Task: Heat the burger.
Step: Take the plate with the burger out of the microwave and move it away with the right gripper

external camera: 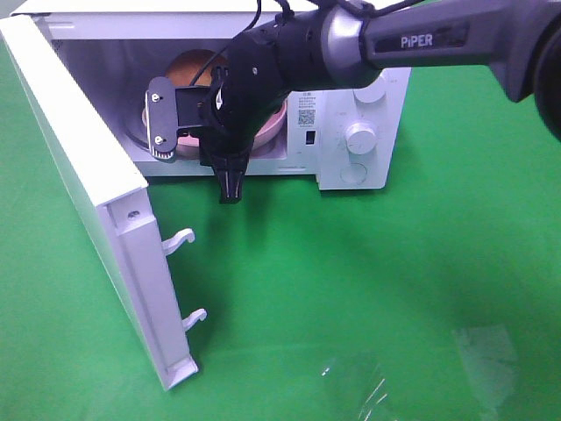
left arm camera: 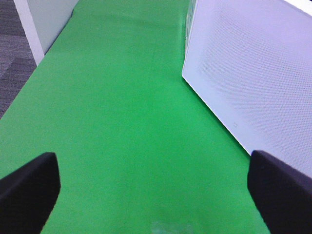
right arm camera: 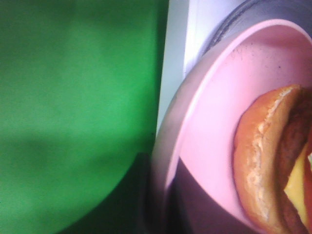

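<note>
The white boxy microwave oven stands on the counter, which is covered in flat matte green cloth. Its slab-like door is swung wide open, with two white hook latches on its edge. Inside the cavity sits a smooth, round pink plate with a raised rim. On it lies the burger, so the burger is in the oven, largely hidden in the high view by the black right arm.

The right wrist view shows the plate resting on a grey round turntable. The burger there shows a golden-brown bun with a rough pale edge, a dark brown layer, yellow cheese and a sliver of red.

The right hand points down at the oven's mouth, clenched, its black fingers drawn into one narrow tip. A dark blur lies against the plate's rim in the wrist view, and whether the hand touches the rim cannot be told.

The left hand is released: two blunt black fingers stand far apart with only green cloth between them. It is beside a white, finely perforated panel.

Two round white knobs and a small printed sticker mark the oven's front. A crinkled clear film glints on the cloth.
</note>
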